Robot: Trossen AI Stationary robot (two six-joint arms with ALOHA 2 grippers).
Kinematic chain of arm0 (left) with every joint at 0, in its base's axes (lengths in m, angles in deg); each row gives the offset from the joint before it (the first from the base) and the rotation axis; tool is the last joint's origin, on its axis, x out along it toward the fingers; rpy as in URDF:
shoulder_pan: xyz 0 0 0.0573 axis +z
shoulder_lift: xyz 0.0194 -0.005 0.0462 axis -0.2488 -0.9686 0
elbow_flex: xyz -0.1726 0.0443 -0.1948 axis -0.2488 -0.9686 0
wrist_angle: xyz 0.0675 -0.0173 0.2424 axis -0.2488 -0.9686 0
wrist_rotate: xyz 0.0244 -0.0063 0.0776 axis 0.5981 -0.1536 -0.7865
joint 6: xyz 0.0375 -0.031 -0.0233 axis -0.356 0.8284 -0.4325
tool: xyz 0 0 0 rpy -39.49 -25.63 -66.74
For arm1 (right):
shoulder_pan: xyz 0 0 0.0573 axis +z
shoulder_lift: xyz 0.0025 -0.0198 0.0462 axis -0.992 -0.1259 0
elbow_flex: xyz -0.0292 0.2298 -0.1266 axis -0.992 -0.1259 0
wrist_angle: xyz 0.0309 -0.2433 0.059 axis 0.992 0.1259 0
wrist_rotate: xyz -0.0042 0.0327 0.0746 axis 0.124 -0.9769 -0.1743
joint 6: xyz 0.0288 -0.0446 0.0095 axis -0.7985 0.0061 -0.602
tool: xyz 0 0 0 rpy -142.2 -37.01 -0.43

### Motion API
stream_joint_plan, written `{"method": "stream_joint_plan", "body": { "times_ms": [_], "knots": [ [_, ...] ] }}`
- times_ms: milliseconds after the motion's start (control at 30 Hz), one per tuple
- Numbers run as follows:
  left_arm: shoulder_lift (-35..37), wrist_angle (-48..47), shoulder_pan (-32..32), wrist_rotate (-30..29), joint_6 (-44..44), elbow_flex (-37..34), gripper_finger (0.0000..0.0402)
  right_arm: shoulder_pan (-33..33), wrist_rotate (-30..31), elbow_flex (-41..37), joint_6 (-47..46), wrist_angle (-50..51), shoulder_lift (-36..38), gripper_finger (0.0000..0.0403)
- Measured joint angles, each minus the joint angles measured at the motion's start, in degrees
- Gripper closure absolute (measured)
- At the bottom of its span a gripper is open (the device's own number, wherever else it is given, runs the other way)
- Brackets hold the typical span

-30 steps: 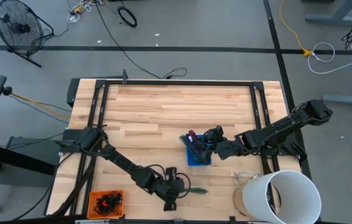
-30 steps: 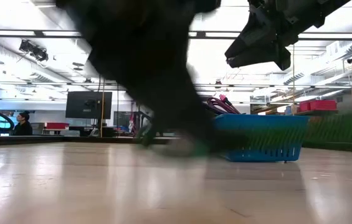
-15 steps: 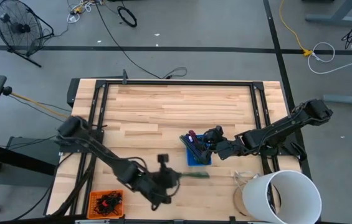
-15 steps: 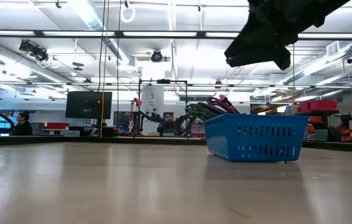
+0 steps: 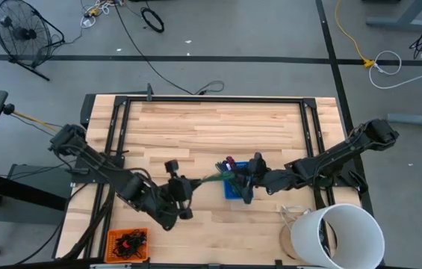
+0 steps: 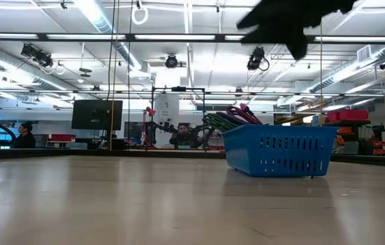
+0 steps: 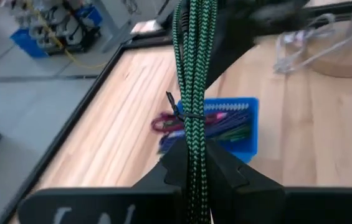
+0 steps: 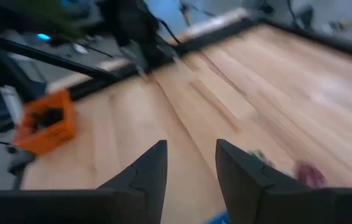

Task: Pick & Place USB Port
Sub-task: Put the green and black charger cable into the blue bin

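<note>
Right now I have the left gripper (image 7: 191,168) clamped on a bundled green braided cable (image 7: 192,81) — the USB lead, I take it — gripping it by one end so the rest sticks out ahead of the fingers toward the blue basket (image 5: 234,191) at the table's middle right. In the high view the cable (image 5: 209,179) spans the gap between my left gripper (image 5: 183,191) and the basket, its far tip about at the basket's left rim; I judge that I hold it out lengthwise so it can drop in alongside the others. The right gripper (image 8: 191,168) hangs over the basket, just right of it in the high view (image 5: 249,179), with its fingers parted and nothing between them — placed there, I think, to meet or steady the cable as it comes in. By count: one blue basket holding several coloured cables, too tangled to number, one cable in my grip, one orange bin (image 5: 127,243) of dark parts at the near left corner, one white bucket (image 5: 339,236) at the near right corner, two arms.
</note>
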Motion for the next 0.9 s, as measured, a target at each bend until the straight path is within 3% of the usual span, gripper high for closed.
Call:
{"method": "stream_joint_plan", "body": {
  "times_ms": [100,200,400,500,600,700,900],
  "knots": [
    [2.3,8.2,0.9,1.2,0.3,-5.8,0.0369,1.2,0.0,0.0,5.3,-6.8,0.0,0.0268],
    [3.7,22.3,1.6,5.2,-5.4,-12.1,0.0369,2.2,-0.2,0.0,9.6,-12.9,0.0,0.0268],
    [4.7,45.8,4.5,13.5,-13.2,-21.0,0.0370,3.2,-8.8,0.0,15.7,-20.5,0.0,0.0268],
    [4.7,49.6,5.9,15.3,-14.4,-21.7,0.0370,3.6,-11.5,0.0,16.9,-21.3,0.0,0.0268],
    [4.7,50.6,6.9,16.1,-14.2,-21.8,0.0370,3.8,-11.4,0.0,18.2,-22.1,0.0,0.0268],
    [4.6,53.5,7.3,20.6,-14.3,-21.8,0.0370,3.8,-10.0,0.0,18.9,-23.2,0.0,0.0268],
    [4.4,53.3,7.3,20.9,-13.7,-21.9,0.0370,3.8,-10.0,0.0,20.4,-26.0,0.0,0.0268]
  ]
}}
